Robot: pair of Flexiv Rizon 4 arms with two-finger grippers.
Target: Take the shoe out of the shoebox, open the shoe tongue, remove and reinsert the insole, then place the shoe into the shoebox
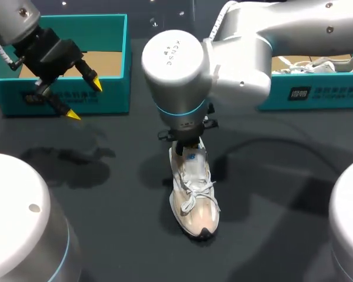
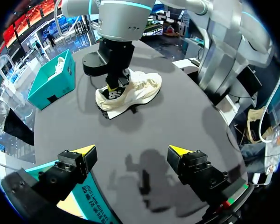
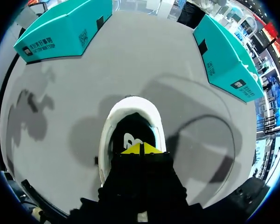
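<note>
The shoe (image 1: 195,200), pale with white laces and a dark toe edge, stands upright on its sole in the middle of the table (image 1: 106,176), outside both boxes, with its toe pointing towards the robot and its heel towards the far edge. The right gripper (image 1: 187,145) hangs straight down over the shoe's opening at the heel end. In the right wrist view its yellow tips (image 3: 141,149) are pressed together just above the dark inside of the shoe (image 3: 107,135), which bears a pale mark. Whether anything thin is pinched between the tips cannot be made out. From the left wrist view the same gripper (image 2: 116,84) reaches the shoe (image 2: 130,93) at its collar, while the toe points away from it. The left gripper (image 1: 86,100) is well apart from the shoe, at the table's far left, with its fingers spread wide and nothing between them (its shadow lies on the table below it). In its own wrist view, this gripper (image 2: 131,150) looks across bare table towards the shoe. Just behind it sits the left box (image 1: 106,97), teal, open at the top and showing a brown floor. The right box (image 1: 317,97), also teal, stands at the far right behind the right arm and holds a second shoe (image 1: 317,63). The right wrist view shows both boxes ahead of the gripper, the left box (image 3: 60,32) and the right box (image 3: 228,60) standing well apart.
</note>
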